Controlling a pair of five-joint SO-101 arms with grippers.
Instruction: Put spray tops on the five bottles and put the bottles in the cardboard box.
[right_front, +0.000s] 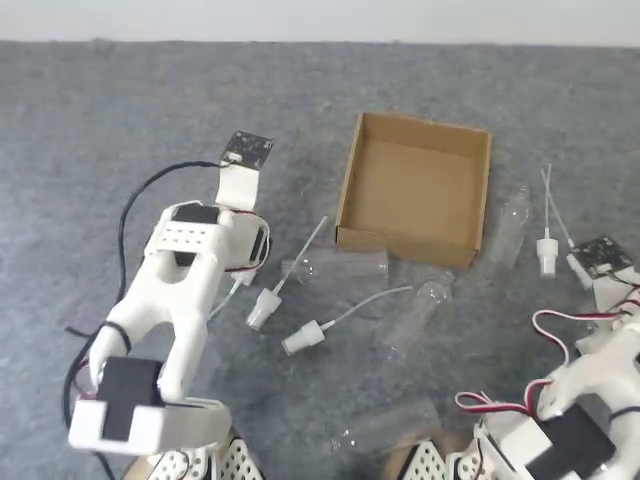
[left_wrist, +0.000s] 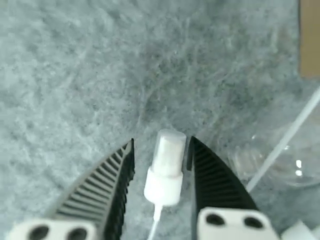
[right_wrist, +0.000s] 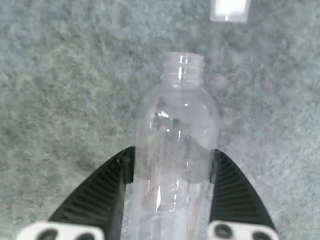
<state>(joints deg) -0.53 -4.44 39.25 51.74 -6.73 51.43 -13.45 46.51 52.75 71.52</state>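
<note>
White spray top (left_wrist: 164, 172), within open left claw (left_wrist: 161, 142)

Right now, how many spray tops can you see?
5 spray tops: one inside the open left gripper; two lying in front of the cardboard box; two right of it.

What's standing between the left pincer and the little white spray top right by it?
Nothing visible stands in the way. The spray top lies on the grey carpet, right between the open fingers of the left pincer.
</note>
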